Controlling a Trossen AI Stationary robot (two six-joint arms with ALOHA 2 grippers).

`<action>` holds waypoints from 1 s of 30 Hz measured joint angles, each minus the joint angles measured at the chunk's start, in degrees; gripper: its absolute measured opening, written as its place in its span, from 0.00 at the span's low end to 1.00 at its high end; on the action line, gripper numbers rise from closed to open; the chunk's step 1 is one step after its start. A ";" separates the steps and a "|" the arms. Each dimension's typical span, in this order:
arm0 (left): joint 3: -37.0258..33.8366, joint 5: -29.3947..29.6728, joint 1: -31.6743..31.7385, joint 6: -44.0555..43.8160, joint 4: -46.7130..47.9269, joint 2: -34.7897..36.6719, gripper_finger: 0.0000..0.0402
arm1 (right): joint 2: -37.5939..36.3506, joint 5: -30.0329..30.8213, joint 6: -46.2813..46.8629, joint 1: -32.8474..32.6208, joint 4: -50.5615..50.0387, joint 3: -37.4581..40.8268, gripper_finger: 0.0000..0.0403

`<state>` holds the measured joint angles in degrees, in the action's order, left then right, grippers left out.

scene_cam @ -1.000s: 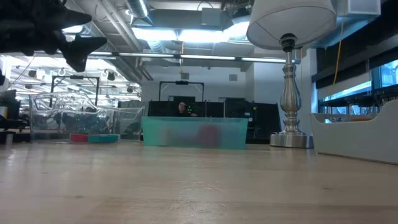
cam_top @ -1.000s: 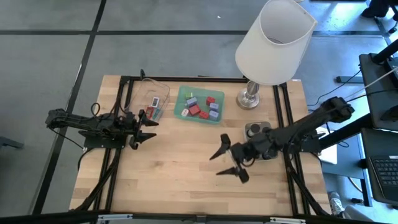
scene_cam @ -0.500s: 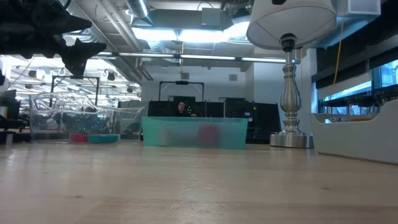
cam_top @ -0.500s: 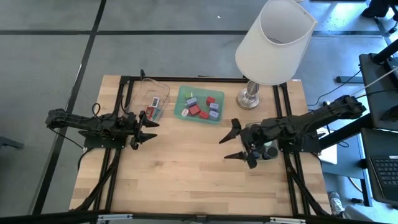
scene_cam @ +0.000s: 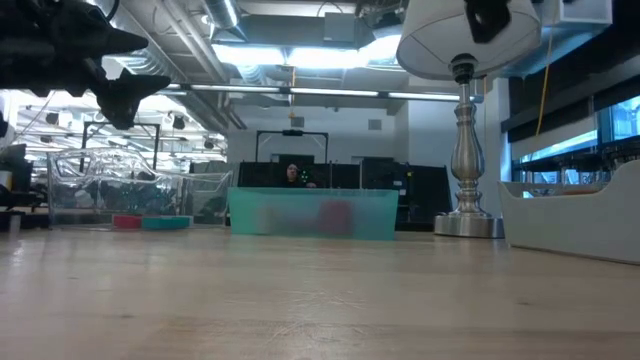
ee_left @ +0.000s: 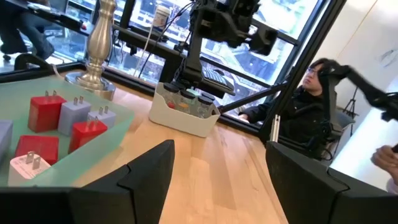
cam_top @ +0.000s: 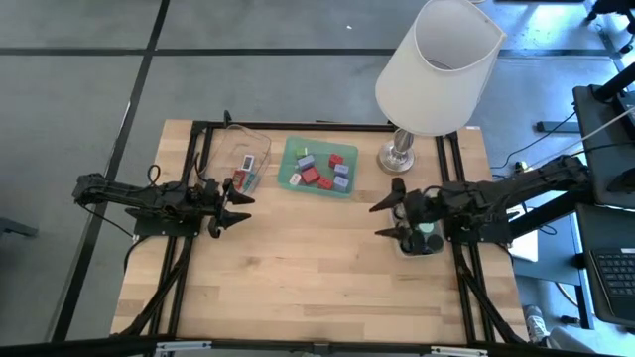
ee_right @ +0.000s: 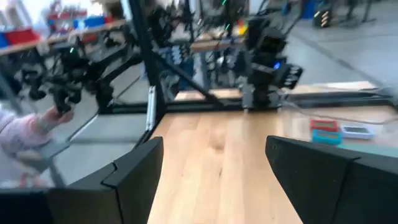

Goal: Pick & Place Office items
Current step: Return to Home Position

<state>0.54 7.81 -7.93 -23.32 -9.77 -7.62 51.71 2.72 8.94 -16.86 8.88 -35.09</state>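
L gripper [cam_top: 239, 206] wide open, mid-left of frame, just below clear tray [cam_top: 233, 144]. R gripper [cam_top: 381, 220] wide open, right of centre, at left edge of grey tray [cam_top: 407, 252]. Most items [cam_top: 311, 176] in green tray [cam_top: 285, 164], upper centre, between both grippers, touching neither.

Near half and middle of the light wooden tabletop [cam_top: 298, 268] are bare, free passage from left edge to right edge. Far edge is crowded: clear plastic tray [cam_top: 241, 133] left of centre, green plastic tray [cam_top: 319, 142] just beside it at centre, tall lamp with white shade and chrome base [cam_top: 437, 64] toward far right corner, shade overhanging from above. Small grey tray [cam_top: 429, 246] at right edge, right gripper [cam_top: 378, 221] over it, fingers spread. Left gripper [cam_top: 245, 206] near left edge, just beside clear tray, fingers spread. Wide open lane between the two grippers.
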 joint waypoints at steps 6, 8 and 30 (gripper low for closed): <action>0.00 0.01 0.00 -0.03 0.23 0.00 0.63 | -9.93 3.83 -0.42 -0.02 10.08 12.04 0.72; 0.00 0.00 0.01 -0.01 0.25 0.00 0.63 | -13.17 4.32 -0.44 0.08 10.27 14.54 0.72; 0.00 0.02 0.01 0.08 0.61 0.00 0.63 | -25.87 9.93 5.33 3.62 11.14 28.27 0.72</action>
<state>0.54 7.84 -7.93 -23.24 -9.17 -7.62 25.85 12.65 14.27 -13.24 20.02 -6.82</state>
